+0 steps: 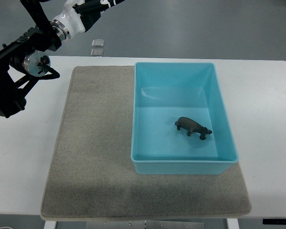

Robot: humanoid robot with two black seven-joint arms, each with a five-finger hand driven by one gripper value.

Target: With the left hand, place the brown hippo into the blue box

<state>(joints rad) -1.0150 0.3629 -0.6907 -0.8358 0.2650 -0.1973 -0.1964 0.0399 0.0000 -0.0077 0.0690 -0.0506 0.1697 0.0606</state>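
**Hippo in box, left hand off at upper left**

1. Left hand (19, 81): white part with black fingers at the upper left, its dark arm entering from the left edge. It hangs beyond the table's far edge, clear of the mat. It grips nothing; whether the fingers are spread or curled cannot be told from this angle, as they read only as a tangle of black links.

2. Grey mat (95, 157): rectangular, lying flat across the table's middle, its left border just right of the arm. The box sits on its right portion.

3. Blue box (138, 119): open-topped rectangular tray, long axis running away from the robot, upright.

4. Brown hippo (193, 127): standing on the box floor, right of centre and toward the near wall, touching no wall. Its long axis runs across the frame, dipping slightly toward the robot at the right, where the head appears to point.

Relation of note: the hippo lies well apart from the left hand, to its right and nearer the robot, the box's left wall between them. The right hand is not in view.

Judgement: placement looks complete; only retreat of the arm seems left
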